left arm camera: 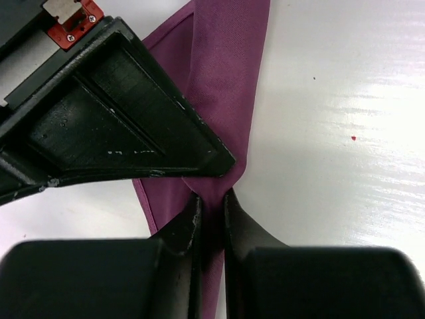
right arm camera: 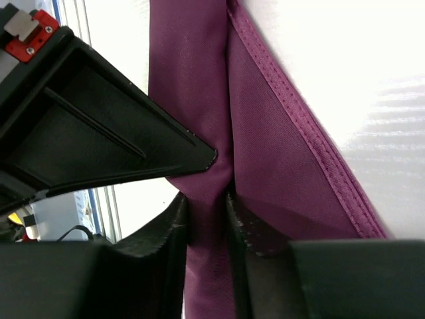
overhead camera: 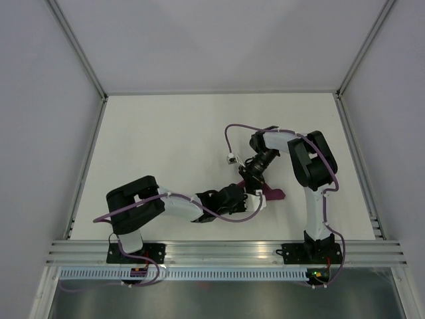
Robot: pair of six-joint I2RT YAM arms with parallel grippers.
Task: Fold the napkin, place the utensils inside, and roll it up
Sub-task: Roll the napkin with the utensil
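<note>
Plum fabric, the napkin [overhead camera: 273, 194], shows from above only as a small bunched patch beneath both wrists, near the middle of the table [overhead camera: 166, 133]; no utensils are visible. In the left wrist view, the left gripper [left arm camera: 211, 203] is pinched tight on a narrow gathered strip. If the arms pull against each other, the cloth could slip free or the fold could twist. In the right wrist view, the right gripper [right arm camera: 207, 209] is opening around a ridge of cloth between its fingers.

Nothing written can be read in any view: no text, label, brand, number or sign. The left wrist's red board [left arm camera: 72, 23] and the right wrist's red board [right arm camera: 28, 33] bear no legible mark.
</note>
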